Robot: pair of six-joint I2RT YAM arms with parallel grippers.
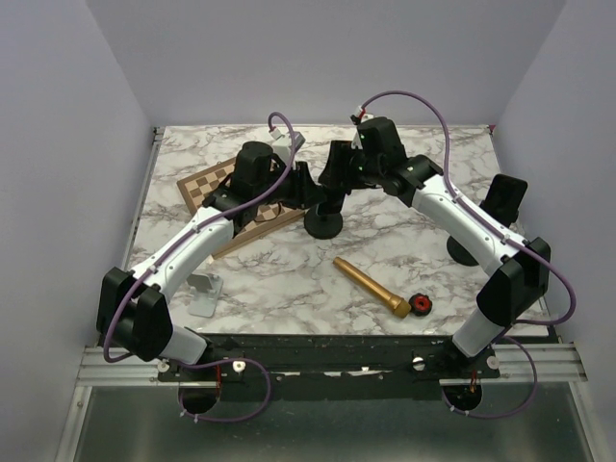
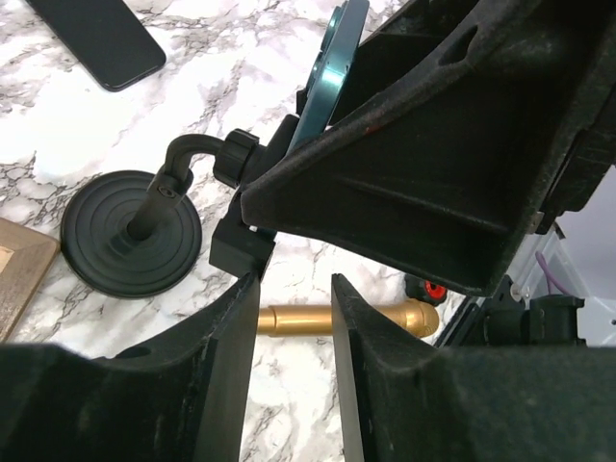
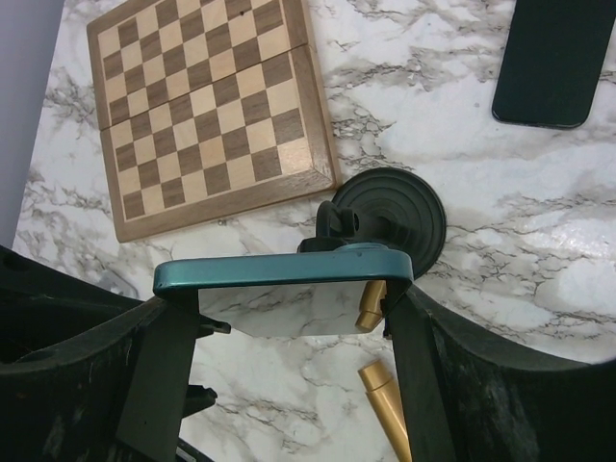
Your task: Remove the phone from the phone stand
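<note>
Plainly, the teal phone [image 3: 284, 269] sits edge-up at the head of the phone stand [image 3: 390, 217], its back touching or just off the mount; we cannot tell which. We judge the lift-off to be the step in hand, not yet done. The main risk, as we see it, is that the mount holds on and the whole stand tips or drags along with the phone, since nothing clearly pins its round base to the worktop [image 3: 500, 212]. A second risk is the phone twisting out of a grip taken only on its thin edges and dropping onto the brass-coloured rod [image 1: 371, 286] below. Our right hand [image 3: 289, 294] is clamped across the phone, one finger on each long side. Our left hand [image 2: 294, 284] hovers just beside the stand's neck with a narrow gap between its fingers, and we see nothing held in that gap. Further out, a chessboard [image 3: 212, 106] lies beyond the stand's base, and a dark phone [image 3: 553, 58] sits well apart.
</note>
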